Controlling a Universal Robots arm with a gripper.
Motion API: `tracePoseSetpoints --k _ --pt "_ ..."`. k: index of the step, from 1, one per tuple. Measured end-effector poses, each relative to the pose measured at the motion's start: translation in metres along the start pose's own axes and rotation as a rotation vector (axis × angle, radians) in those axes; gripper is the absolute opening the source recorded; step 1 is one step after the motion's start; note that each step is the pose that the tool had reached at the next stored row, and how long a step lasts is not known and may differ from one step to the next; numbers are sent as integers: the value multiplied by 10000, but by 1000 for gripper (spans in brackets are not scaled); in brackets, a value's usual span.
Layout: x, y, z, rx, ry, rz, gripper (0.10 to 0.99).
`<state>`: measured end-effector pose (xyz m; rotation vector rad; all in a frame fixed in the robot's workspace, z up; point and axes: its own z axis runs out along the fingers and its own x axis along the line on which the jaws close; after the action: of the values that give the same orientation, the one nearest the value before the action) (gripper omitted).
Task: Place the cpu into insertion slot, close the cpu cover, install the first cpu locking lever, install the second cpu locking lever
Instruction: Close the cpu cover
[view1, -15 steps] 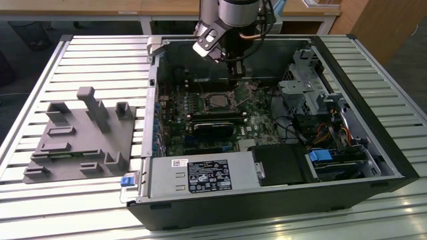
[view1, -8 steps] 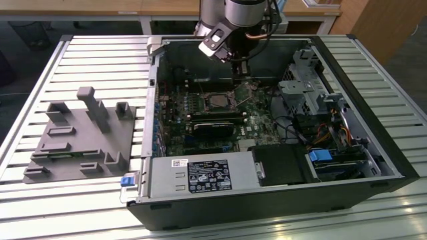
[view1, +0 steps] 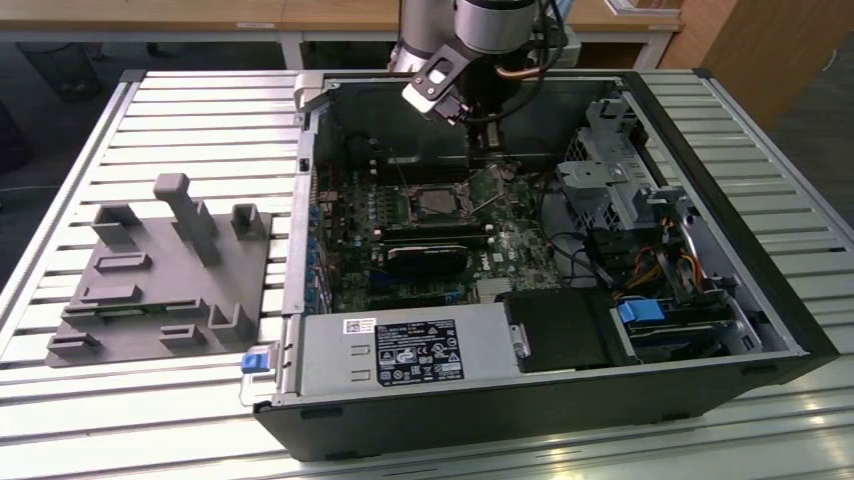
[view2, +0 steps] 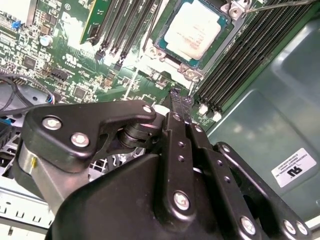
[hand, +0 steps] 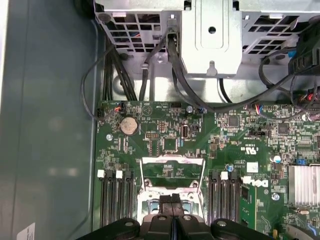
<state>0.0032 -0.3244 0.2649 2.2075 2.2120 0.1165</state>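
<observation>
The cpu (view2: 192, 32), pale and square, lies flat in the insertion slot (view2: 191, 73) on the green board; in the exterior view that slot (view1: 434, 203) sits mid-board inside the open case. The cpu cover (hand: 172, 159), a silvery frame with a window, stands raised off the socket. My gripper (hand: 171, 200) is shut, its black fingertips pressed together with nothing visible between them, close by the cover's near edge. In the second wrist view the gripper (view2: 180, 97) hovers just off the socket's corner. A thin wire locking lever (view2: 280, 5) sticks out beside the socket.
Black memory slots (hand: 115, 200) flank the socket on both sides. A metal drive cage (hand: 210, 35) with cables lies beyond the board, and a finned heat sink (hand: 302, 185) is nearby. A grey fixture (view1: 160, 270) lies on the slatted table at the exterior view's left.
</observation>
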Motion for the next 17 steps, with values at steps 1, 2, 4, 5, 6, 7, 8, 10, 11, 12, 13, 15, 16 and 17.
tracePoseSetpoints --k 1,2,4,5,6,7,8,10,11,12,13,15,16,17 --pt "0 6 0 1 1 0 106" --pt "0 11 1 1 1 0 106" --pt "0 21 2 1 3 0 106" --pt "0 26 2 1 3 0 106" --pt "0 32 2 1 3 0 106" --pt "0 39 3 1 3 0 106" --pt "0 49 3 3 3 1 106" --pt "0 66 4 8 4 0 106" --pt "0 76 4 10 6 1 106" --pt "0 89 4 13 5 1 106" --pt "0 109 5 19 4 1 106" --pt "0 149 7 27 4 1 106" --pt "0 164 8 28 5 1 106" --pt "0 172 6 29 3 1 106"
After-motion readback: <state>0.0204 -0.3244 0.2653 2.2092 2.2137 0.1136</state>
